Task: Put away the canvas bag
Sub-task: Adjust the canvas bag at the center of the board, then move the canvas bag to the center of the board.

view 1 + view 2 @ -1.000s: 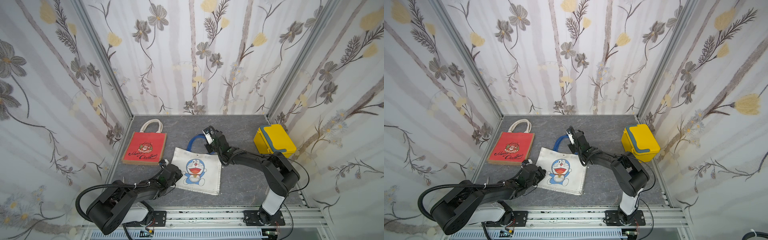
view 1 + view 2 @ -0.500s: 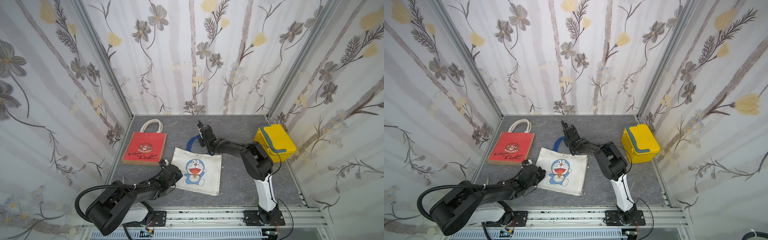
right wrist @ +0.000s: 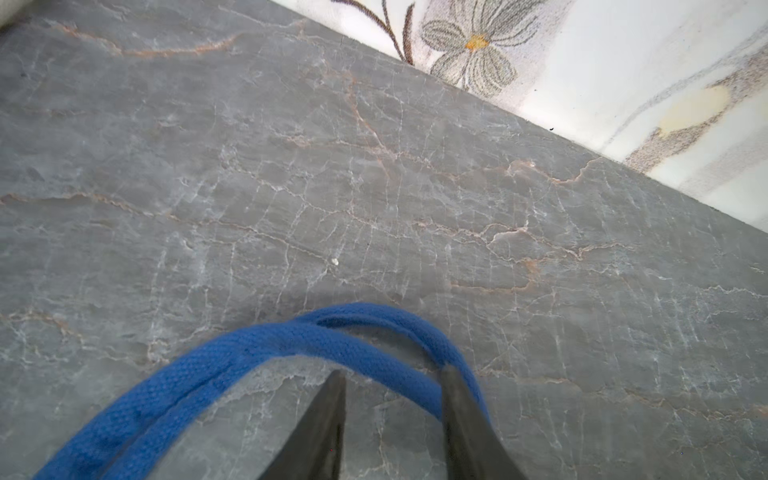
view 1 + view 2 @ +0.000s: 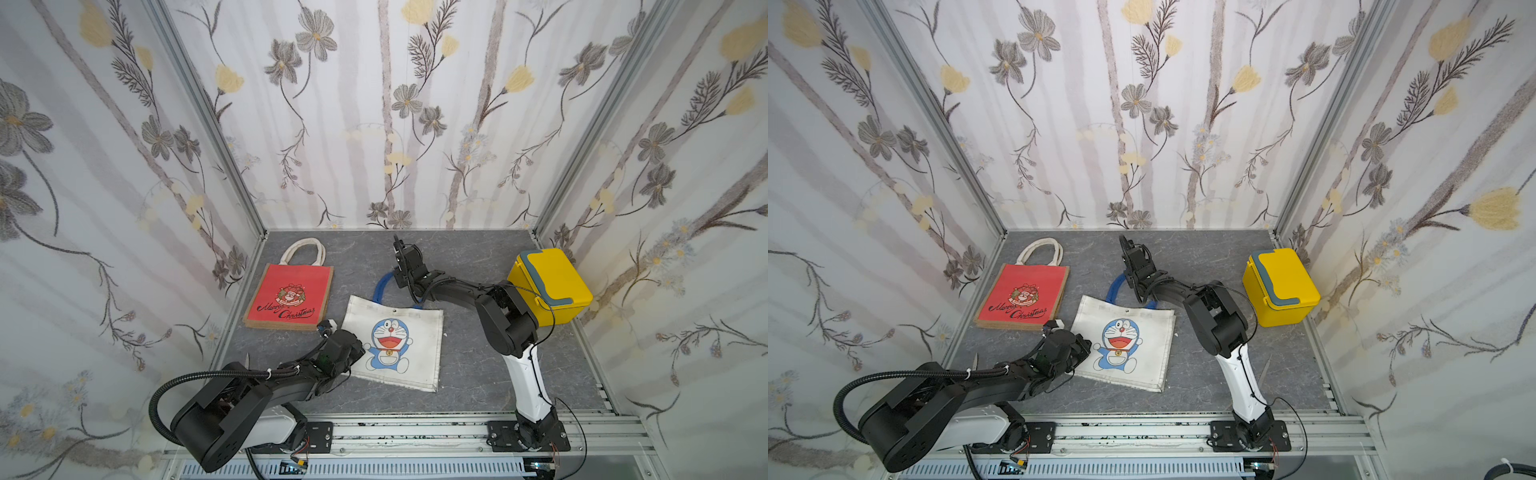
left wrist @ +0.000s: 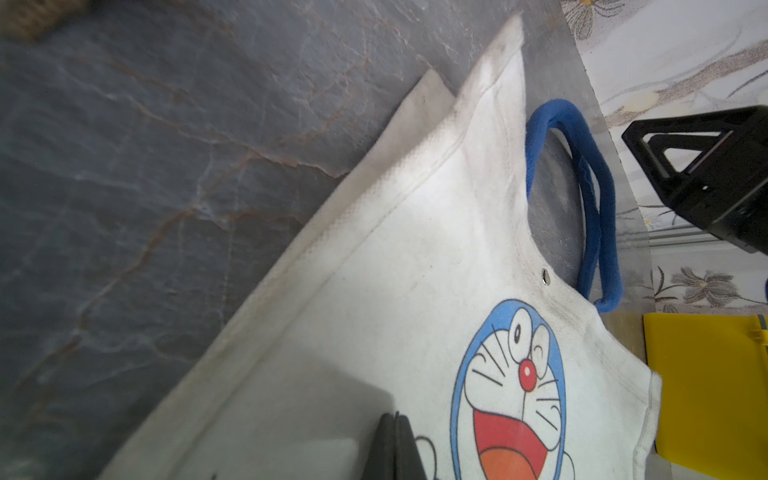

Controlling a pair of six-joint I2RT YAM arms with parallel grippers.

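Note:
The canvas bag [image 4: 409, 353] [image 4: 1142, 353] [image 5: 415, 270] is white with a blue cartoon cat print and lies flat mid-table in both top views. Its blue handles [image 4: 380, 286] [image 4: 1115, 286] [image 5: 598, 195] [image 3: 232, 357] rest on the grey tabletop, pointing toward the back wall. My left gripper [image 4: 360, 348] [image 4: 1088, 347] [image 5: 395, 415] is shut, its tips resting on the bag's near-left part with no cloth between them. My right gripper [image 4: 398, 282] [image 4: 1130, 284] [image 3: 392, 372] is open, tilted down over the handle loop. A strap crosses just past its fingertips [image 3: 451, 382].
A red "Merry Christmas" bag [image 4: 289, 297] [image 4: 1023, 297] with white handles lies at the back left. A yellow lidded box [image 4: 550, 284] [image 4: 1281, 286] [image 5: 706, 395] stands against the right wall. Flowered walls enclose three sides, and the rail with both arm bases runs along the front.
The right gripper has swung left and toward the back wall, and its jaws have opened over the blue handles. The left arm and the bag have stayed put.

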